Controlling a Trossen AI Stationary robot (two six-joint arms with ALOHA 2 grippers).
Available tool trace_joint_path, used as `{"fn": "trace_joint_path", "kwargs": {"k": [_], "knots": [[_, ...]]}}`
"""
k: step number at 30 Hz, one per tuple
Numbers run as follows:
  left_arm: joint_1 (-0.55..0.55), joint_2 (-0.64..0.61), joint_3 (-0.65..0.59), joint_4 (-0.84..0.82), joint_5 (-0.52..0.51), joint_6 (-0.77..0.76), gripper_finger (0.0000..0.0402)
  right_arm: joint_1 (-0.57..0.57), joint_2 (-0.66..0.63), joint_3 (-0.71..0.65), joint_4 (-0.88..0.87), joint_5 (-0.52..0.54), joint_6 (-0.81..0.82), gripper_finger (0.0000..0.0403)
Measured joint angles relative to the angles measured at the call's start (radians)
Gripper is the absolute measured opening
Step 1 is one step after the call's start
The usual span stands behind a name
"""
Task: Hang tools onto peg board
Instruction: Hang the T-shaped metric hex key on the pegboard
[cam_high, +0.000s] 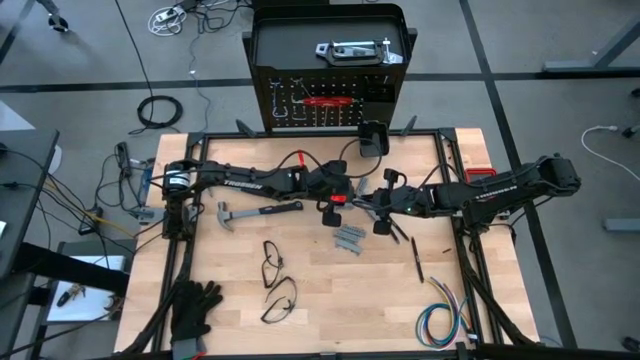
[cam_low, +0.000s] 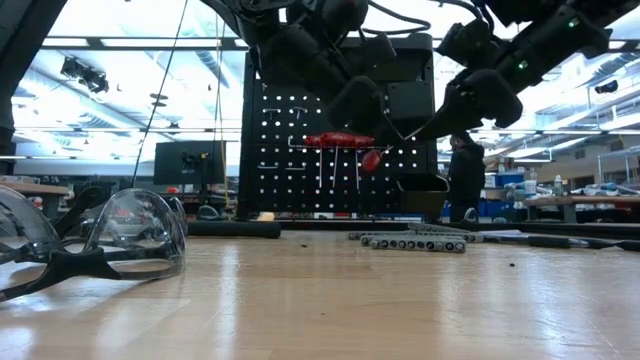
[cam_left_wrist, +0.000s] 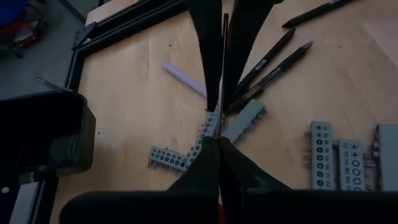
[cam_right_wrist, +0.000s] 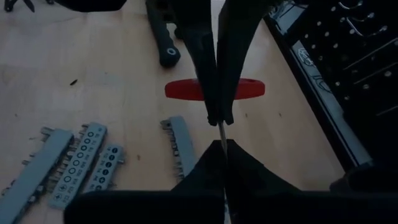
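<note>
Gripping one tool between them, both arms meet over the middle of the wooden tabletop (cam_high: 320, 300), just in front of the upright black perforated peg board (cam_high: 330, 115). The left end effector (cam_high: 337, 198), reaching in from the left side, is closed on the thin steel shaft of a red T-handled tool. The right end effector (cam_right_wrist: 224, 146), reaching in from the opposite side, is pinched narrow on that shaft. The low view shows the tool held clear above the tabletop. Beneath the arms lie several grey strip-shaped metal bit holders (cam_high: 350, 238). A black-handled steel hammer (cam_high: 255, 212) rests flat under the left arm, and black pens (cam_high: 417, 258) lie near the right arm. Closer to the near edge sit two pairs of clear safety glasses (cam_high: 272, 262), black gloves (cam_high: 195, 305) at the left corner and a coloured wire bundle (cam_high: 440, 320) at the right. More red-handled tools (cam_high: 328, 101) hang on the peg board's silver hooks.
</note>
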Motion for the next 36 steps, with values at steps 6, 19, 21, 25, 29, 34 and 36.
{"fn": "trace_joint_path", "kwargs": {"k": [6,19,21,25,29,34,36], "knots": [[-0.003,-0.006,0.012,-0.028,-0.141,-0.111,0.0021,-0.009,0.0,0.0,0.0,0.017,0.019,0.0003],[-0.002,-0.085,0.026,-0.155,-0.141,-0.174,0.0108,-0.008,0.0,0.001,-0.033,0.089,0.081,0.0001],[-0.002,-0.104,0.025,-0.166,-0.056,-0.222,0.0108,-0.008,0.0,0.001,-0.033,0.149,0.092,0.0001],[-0.007,-0.117,-0.049,-0.026,0.092,-0.34,0.0108,-0.003,-0.002,0.001,-0.023,0.273,0.107,0.0],[-0.014,-0.113,-0.223,0.372,0.145,-0.474,0.0108,0.028,-0.003,0.001,0.02,0.373,0.123,0.0],[0.022,-0.113,-0.431,0.921,0.06,-0.688,0.0108,0.089,-0.003,0.001,0.087,0.517,0.12,0.0],[0.039,-0.113,-0.478,1.066,0.021,-0.78,0.0108,0.112,-0.003,0.001,0.133,0.557,0.109,0.0]]}}
